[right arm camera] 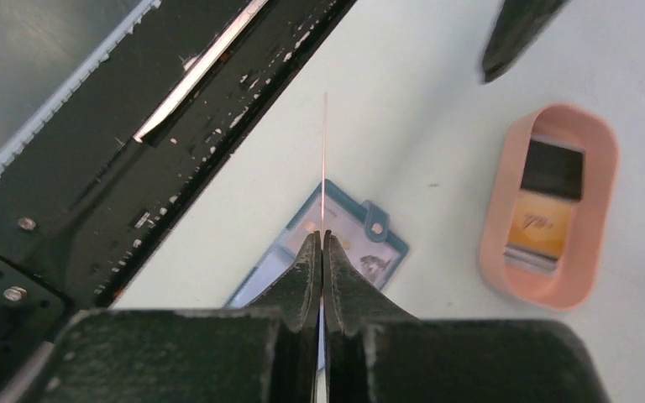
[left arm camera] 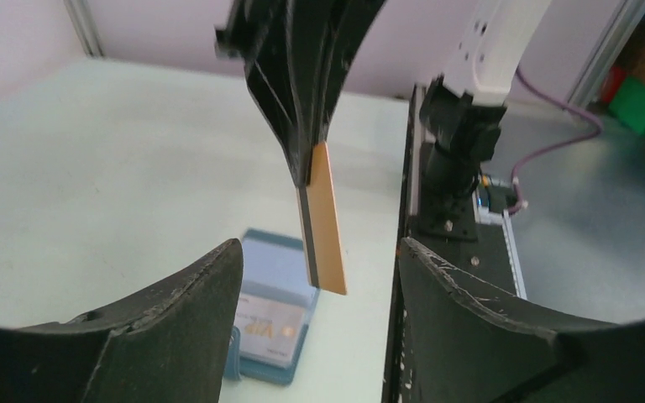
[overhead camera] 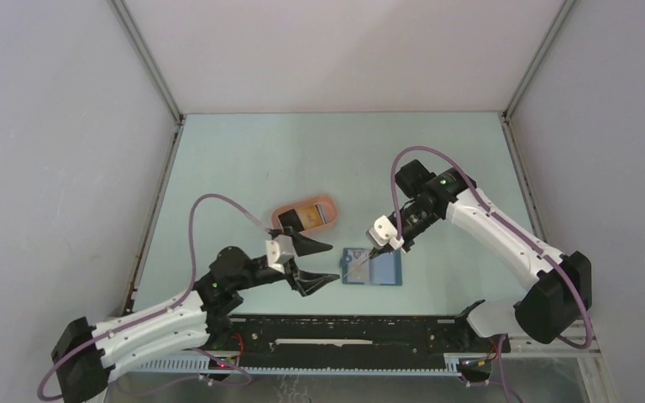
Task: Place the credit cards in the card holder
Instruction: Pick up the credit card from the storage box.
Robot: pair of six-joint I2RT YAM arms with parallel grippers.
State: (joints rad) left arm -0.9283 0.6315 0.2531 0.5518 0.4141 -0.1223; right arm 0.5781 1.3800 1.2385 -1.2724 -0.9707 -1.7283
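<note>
My right gripper (right arm camera: pixel 323 239) is pinched shut on a credit card (left arm camera: pixel 327 220) slanting toward my left gripper well above the open card holder (overhead camera: pixel 387 270), my left gripper (overhead camera: pixel 333 262) gapes empty beside the holder's left edge, so I'd close the left gripper on the card, then let go with the right.

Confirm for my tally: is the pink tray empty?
No: a black card and a yellow-orange card lie inside the pink tray.
</note>
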